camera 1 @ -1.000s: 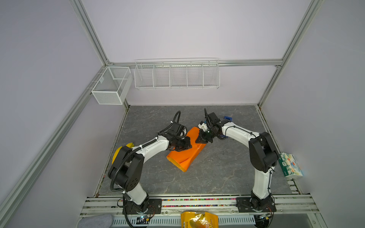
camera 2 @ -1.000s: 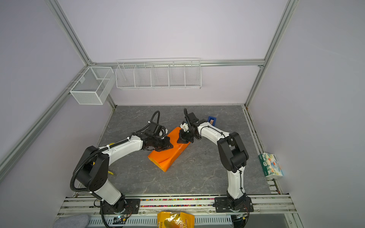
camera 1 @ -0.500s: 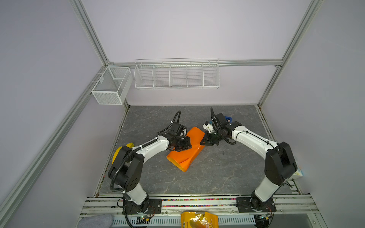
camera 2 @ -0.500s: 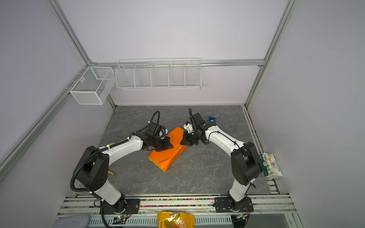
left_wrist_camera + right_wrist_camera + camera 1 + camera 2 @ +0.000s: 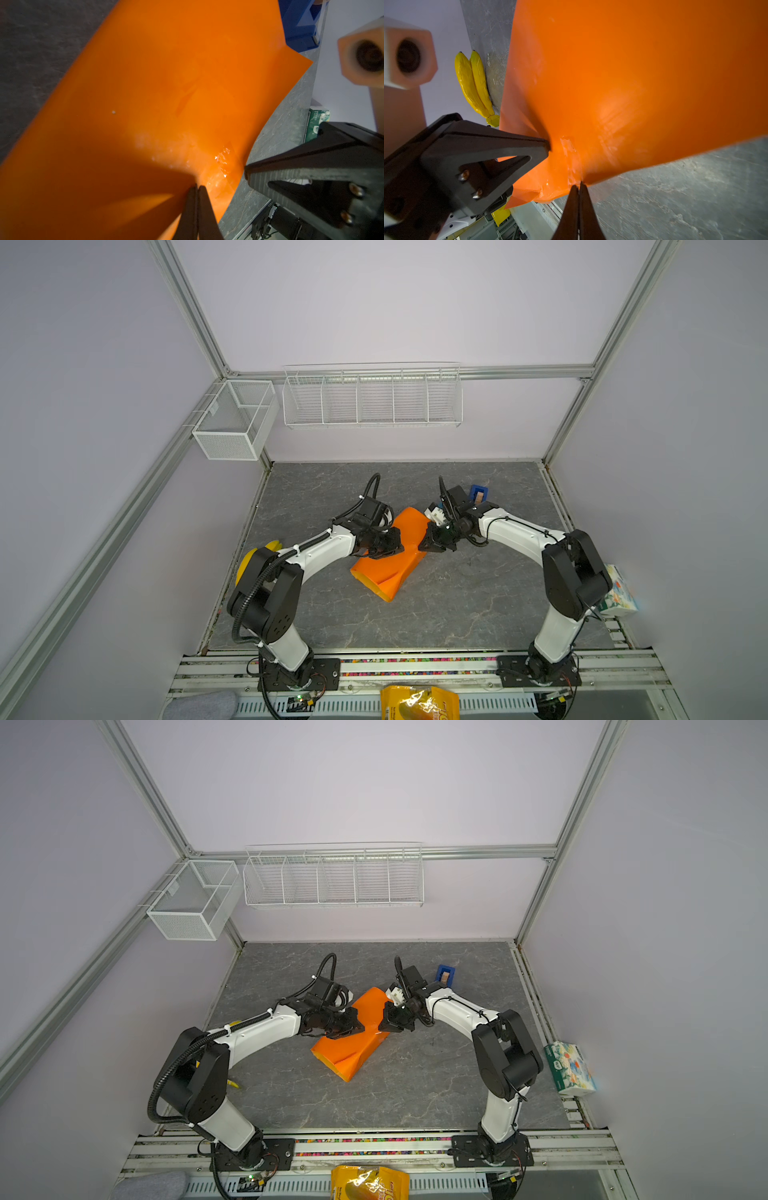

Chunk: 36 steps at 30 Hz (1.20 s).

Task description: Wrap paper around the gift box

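The orange paper (image 5: 388, 568) lies folded into a long bundle mid-table in both top views, narrowed at the middle (image 5: 353, 1048). The gift box is hidden. My left gripper (image 5: 392, 545) is shut, its tips pressed onto the top of the paper (image 5: 145, 93) beside a glossy patch. My right gripper (image 5: 424, 546) is shut too, with its tips touching the right edge of the paper (image 5: 633, 83). The two grippers face each other across the bundle (image 5: 357, 1028) (image 5: 384, 1026). The left wrist view shows its shut jaws (image 5: 197, 188); the right wrist view shows its shut jaws (image 5: 579, 184).
A blue tape dispenser (image 5: 478, 493) stands behind the right gripper. Bananas (image 5: 473, 83) lie by the left wall, a tissue box (image 5: 619, 593) at the right edge, a yellow snack bag (image 5: 419, 703) in front. Wire baskets (image 5: 374, 398) hang on the back wall.
The right arm's elbow swung out to the right and came back; its gripper slid a little toward the front along the paper's edge. The left arm and the paper stayed put.
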Available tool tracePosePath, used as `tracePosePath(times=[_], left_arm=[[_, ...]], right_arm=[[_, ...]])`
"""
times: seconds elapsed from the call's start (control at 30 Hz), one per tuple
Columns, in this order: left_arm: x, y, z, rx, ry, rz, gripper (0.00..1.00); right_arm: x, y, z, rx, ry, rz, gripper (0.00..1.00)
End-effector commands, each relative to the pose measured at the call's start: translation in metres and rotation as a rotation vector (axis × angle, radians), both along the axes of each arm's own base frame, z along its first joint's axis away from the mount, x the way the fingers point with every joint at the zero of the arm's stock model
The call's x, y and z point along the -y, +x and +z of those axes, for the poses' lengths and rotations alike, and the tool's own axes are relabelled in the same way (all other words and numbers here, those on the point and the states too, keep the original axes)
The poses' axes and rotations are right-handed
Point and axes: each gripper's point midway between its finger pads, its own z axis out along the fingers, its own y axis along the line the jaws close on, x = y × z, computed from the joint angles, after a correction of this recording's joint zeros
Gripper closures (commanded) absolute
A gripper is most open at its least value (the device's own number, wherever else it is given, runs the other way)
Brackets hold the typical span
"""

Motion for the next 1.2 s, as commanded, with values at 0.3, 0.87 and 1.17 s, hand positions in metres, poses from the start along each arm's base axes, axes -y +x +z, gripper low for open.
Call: tracePosePath(times=[0.3, 0.87, 1.17], left_arm=[[-0.023, -0.027, -0.049, -0.143, 0.145, 0.004, 1.0], [-0.023, -0.028, -0.05, -0.147, 0.145, 0.001, 1.0], [-0.023, -0.028, -0.051, -0.148, 0.146, 0.003, 1.0]], right_arm=[[0.006, -0.01, -0.006, -0.008, -0.031, -0.004, 0.93], [-0.005, -0.015, -0.013, -0.024, 0.0, -0.002, 0.93], [-0.003, -0.016, -0.042, -0.057, -0.032, -0.014, 0.93]])
